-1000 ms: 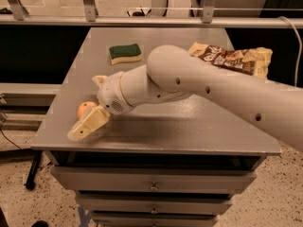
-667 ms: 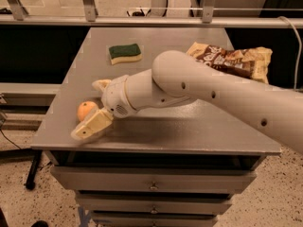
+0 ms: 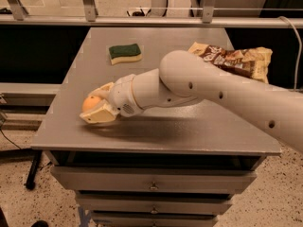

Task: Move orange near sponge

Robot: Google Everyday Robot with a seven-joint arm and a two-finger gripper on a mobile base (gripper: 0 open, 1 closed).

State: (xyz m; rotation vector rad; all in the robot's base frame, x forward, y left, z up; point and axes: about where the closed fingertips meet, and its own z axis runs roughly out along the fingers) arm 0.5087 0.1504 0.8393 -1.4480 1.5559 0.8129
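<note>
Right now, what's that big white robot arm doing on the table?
The robot arm is going for the orange. Its gripper is right at the orange, by the front left corner of the grey table. The orange has to go near the green sponge, which lies apart at the back of the table. A snack bag lies at the back right.

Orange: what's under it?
The table, near its front-left corner. The gripper surrounds the orange from the right, and its lower part covers the orange's underside, so contact with the table cannot be seen.
</note>
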